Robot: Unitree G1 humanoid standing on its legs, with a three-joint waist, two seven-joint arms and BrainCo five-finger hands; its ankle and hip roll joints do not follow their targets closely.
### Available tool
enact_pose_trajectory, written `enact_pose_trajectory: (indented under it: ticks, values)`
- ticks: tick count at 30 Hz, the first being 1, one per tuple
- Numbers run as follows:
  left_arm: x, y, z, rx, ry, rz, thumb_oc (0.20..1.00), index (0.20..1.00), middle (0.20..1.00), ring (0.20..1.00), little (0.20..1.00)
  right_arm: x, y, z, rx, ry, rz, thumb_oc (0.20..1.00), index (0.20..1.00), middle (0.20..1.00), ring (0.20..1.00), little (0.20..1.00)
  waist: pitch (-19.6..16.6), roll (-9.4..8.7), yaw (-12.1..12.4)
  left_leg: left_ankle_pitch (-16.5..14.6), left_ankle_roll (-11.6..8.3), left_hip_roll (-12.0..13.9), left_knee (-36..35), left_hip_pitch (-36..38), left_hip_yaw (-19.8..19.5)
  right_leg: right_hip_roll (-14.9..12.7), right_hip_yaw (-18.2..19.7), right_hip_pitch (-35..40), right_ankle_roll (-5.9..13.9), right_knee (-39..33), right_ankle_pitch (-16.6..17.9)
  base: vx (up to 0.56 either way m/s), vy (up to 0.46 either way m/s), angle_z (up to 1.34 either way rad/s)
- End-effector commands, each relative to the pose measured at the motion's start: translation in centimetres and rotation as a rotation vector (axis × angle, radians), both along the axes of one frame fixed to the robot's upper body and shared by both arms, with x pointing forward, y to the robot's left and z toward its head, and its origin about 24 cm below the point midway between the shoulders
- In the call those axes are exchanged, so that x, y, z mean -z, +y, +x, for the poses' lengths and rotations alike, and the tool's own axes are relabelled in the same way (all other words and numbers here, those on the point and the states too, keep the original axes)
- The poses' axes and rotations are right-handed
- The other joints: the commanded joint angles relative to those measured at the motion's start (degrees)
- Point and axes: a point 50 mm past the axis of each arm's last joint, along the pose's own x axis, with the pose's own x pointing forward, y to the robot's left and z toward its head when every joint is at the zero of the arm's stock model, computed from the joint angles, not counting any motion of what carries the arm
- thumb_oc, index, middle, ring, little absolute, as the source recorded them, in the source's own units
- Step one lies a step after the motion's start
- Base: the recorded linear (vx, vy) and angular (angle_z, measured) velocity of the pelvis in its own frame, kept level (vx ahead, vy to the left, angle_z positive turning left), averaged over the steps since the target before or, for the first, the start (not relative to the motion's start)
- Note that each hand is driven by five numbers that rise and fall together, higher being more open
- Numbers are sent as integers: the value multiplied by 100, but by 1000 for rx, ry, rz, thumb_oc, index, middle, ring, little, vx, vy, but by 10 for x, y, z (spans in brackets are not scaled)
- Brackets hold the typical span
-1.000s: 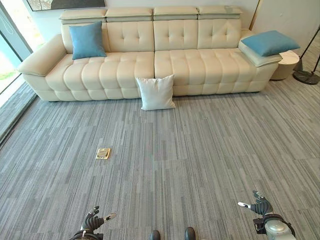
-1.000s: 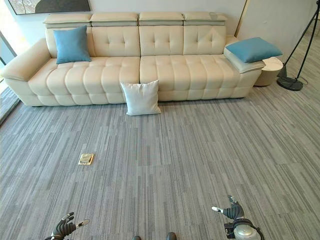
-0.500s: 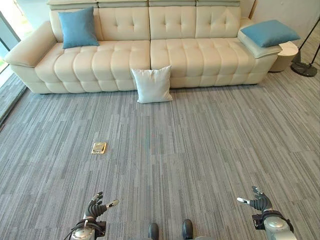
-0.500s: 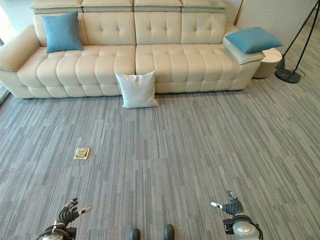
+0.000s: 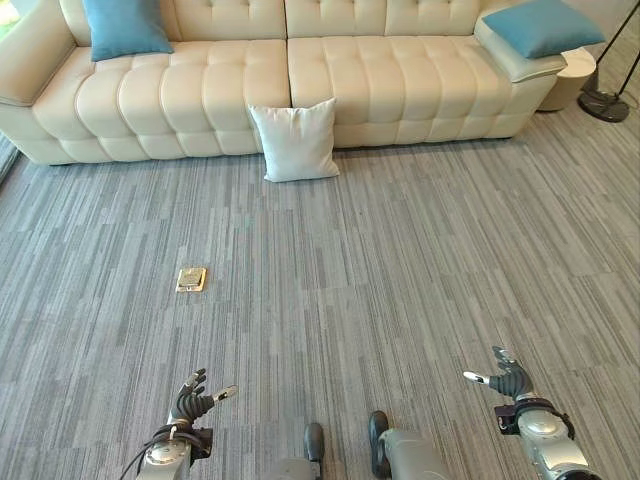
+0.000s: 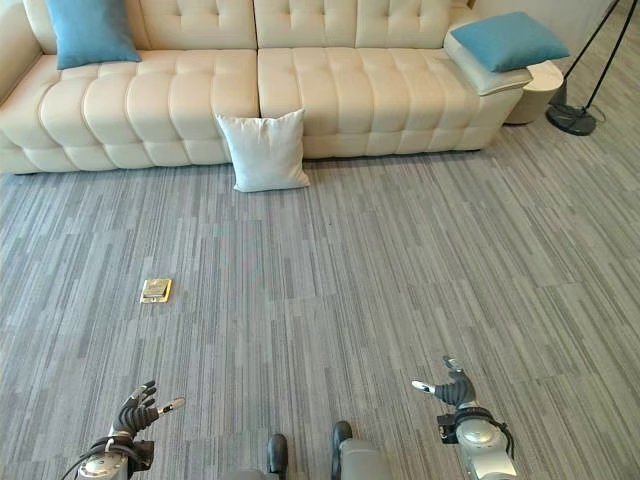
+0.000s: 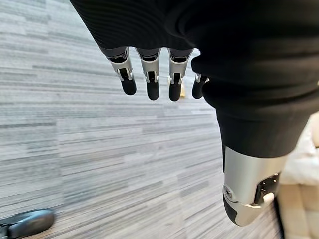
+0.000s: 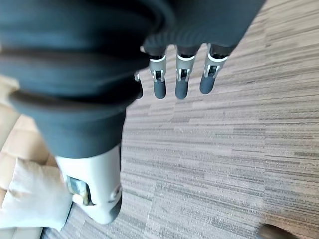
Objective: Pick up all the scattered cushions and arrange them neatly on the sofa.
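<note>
Left eye view: a cream tufted sofa (image 5: 300,90) spans the top edge. A square white cushion (image 5: 293,141) stands on the grey striped carpet (image 5: 400,270), leaning against the sofa front at upper centre. One blue cushion (image 5: 125,25) sits upper left on the seat, another (image 5: 543,25) upper right on the armrest. A brass floor socket (image 5: 191,279) lies mid-left amid wide open carpet. The left hand (image 5: 195,402) at bottom left and the right hand (image 5: 507,379) at bottom right hold nothing.

Right eye view: a floor lamp base (image 6: 572,118) stands at upper right.

Left wrist view: fingers (image 7: 149,79) straight, apart.

Right wrist view: fingers (image 8: 182,79) straight, apart; the white cushion shows at lower left.
</note>
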Motion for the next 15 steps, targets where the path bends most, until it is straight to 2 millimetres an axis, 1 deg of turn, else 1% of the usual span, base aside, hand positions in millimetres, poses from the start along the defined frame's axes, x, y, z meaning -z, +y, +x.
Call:
enact_pose_trajectory:
  ticks: [1,3,4,5,6,7,8,9,10,11,12,13,14,15]
  values:
    - [-10,13,-1,0,-42,47,1000,1000,1000,1000,1000,-13,-3,11,-23,-67,-31,1000,1000,1000,1000,1000,-97,-95,-137,-1139,-344,-156,643,707,-289,6,-295,130,230,-1091,561,435,-24,32]
    - [-9,8,2,17,-44,42,1000,1000,1000,1000,1000,-13,-6,7,-19,-63,-37,1000,1000,1000,1000,1000,-72,-64,-233,-1240,-412,-163,641,984,-470,110,-347,-57,288,-1398,695,426,-45,38]
    - [-9,6,3,26,-44,43,1000,1000,1000,1000,1000,-13,-8,6,-19,-60,-42,1000,1000,1000,1000,1000,-64,-47,-281,-1293,-454,-148,633,1154,-564,132,-395,-135,284,-1411,774,430,-92,40]
    - [-8,4,3,36,-40,46,1000,1000,1000,1000,1000,-12,-10,2,-17,-51,-47,1000,1000,1000,1000,1000,-81,-7,-340,-1331,-506,-83,606,1303,-650,125,-430,-198,264,-1312,781,440,-130,58]
    - [-8,1,4,51,-41,43,1000,1000,1000,1000,1000,-11,-10,-1,-17,-46,-44,1000,1000,1000,1000,1000,-122,-8,-365,-1331,-565,-61,654,1402,-729,82,-381,-127,226,-1287,803,455,-171,80]
    - [-6,-1,3,59,-35,38,1000,1000,1000,1000,1000,-8,-10,-5,-13,-31,-30,1000,1000,1000,1000,1000,-145,37,-406,-1218,-681,28,805,1443,-786,108,-371,-62,136,-1155,883,305,-139,72]
    - [-6,0,3,59,-35,38,1000,1000,1000,1000,1000,-8,-10,-5,-13,-31,-29,1000,1000,1000,1000,1000,-157,10,-423,-1194,-678,1,802,1421,-804,75,-371,-77,141,-1161,896,456,-271,92]
    - [-5,-3,4,77,-25,30,1000,1000,1000,1000,1000,-6,-10,-6,-8,-31,-18,1000,1000,1000,1000,1000,-254,130,-454,-581,-1039,289,1402,1275,-631,86,-477,95,-15,-948,756,338,-208,83]
    - [-5,-5,4,87,-25,23,1000,1000,1000,1000,1000,-8,-10,-4,-6,-37,-18,1000,1000,1000,1000,1000,-230,118,-463,-316,-1062,338,1848,1007,-513,25,-512,170,-71,-926,685,446,-269,79]
    - [-3,-9,5,92,-22,12,1000,1000,1000,1000,1000,-10,-10,-1,-9,-54,-19,1000,1000,1000,1000,1000,-183,142,-460,-13,-1097,414,2470,689,-405,51,-496,270,-206,-838,534,148,-81,41]
    - [-3,-8,5,91,-22,12,1000,1000,1000,1000,1000,-10,-10,-1,-9,-54,-19,1000,1000,1000,1000,1000,-198,121,-475,7,-1093,390,2468,662,-418,23,-498,252,-203,-844,545,303,-175,14]
    - [-3,-10,7,103,-19,6,1000,1000,1000,1000,1000,-12,-12,1,2,-63,-12,1000,1000,1000,1000,1000,-176,90,-449,406,-1022,586,3253,245,-77,98,-428,441,-419,-764,305,323,-167,-17]
    - [-2,-9,7,98,-15,5,1000,1000,1000,1000,1000,-11,-14,-1,16,-56,-10,1000,1000,1000,1000,1000,-168,100,-428,425,-961,758,3420,175,144,172,-372,530,-523,-704,159,435,-224,-32]
    - [-3,-9,9,103,-19,8,1000,1000,1000,1000,1000,-11,-15,0,22,-53,-9,1000,1000,1000,1000,1000,-125,32,-371,215,-851,753,3696,-156,283,144,-307,659,-544,-691,72,356,-126,-26]
